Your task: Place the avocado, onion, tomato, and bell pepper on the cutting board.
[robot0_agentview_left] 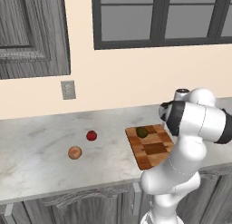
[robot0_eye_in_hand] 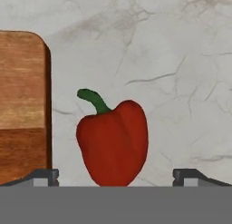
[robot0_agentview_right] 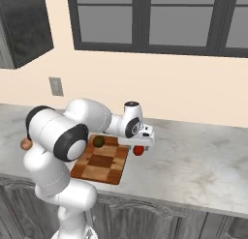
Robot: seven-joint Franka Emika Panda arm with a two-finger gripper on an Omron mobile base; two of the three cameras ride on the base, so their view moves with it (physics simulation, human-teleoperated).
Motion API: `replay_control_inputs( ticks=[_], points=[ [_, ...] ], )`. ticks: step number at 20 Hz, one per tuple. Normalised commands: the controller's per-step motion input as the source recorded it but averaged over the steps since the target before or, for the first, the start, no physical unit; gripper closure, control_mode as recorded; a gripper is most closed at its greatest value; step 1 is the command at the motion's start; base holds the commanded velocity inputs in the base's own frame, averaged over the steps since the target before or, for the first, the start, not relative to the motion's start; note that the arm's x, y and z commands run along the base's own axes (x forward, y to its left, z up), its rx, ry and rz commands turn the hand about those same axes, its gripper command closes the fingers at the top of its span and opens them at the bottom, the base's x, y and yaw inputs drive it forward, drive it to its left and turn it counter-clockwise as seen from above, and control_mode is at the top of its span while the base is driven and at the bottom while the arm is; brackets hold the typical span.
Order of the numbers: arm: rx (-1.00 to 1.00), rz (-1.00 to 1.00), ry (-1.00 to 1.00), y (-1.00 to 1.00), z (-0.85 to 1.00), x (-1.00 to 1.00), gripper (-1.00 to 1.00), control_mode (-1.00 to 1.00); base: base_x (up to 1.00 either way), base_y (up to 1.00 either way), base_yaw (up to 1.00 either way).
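Red bell pepper [robot0_eye_in_hand: 113, 141] lies between spread fingers [robot0_eye_in_hand: 44, 177], beside cutting board [robot0_eye_in_hand: 22, 105].

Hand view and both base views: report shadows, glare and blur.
Hand view: even light, no glare; the red pepper is sharp, and the cutting board throws a thin dark shadow along its edge. Left base view: soft and low-detail, faint shadows under the onion and tomato. Right base view: equally soft, no glare.
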Motion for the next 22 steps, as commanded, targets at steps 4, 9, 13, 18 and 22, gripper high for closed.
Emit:
replay_control_inputs(
  ticks=[4,9,13,18,22],
  points=[
    [0.0,0.0,0.0,0.0,-0.1,0.11,-1.0,-1.0,0.0,0.0,0.0],
    [0.02,0.0,0.0,0.0,-0.05,0.01,-1.0,-1.0,0.0,0.0,0.0],
    [0.01,0.0,0.0,0.0,-0.06,0.02,-1.0,-1.0,0.0,0.0,0.0],
    [0.0,0.0,0.0,0.01,-0.11,0.03,-1.0,-1.0,0.0,0.0,0.0],
    [0.01,0.0,0.0,0.01,-0.15,0.01,-1.0,-1.0,0.0,0.0,0.0]
  ],
)
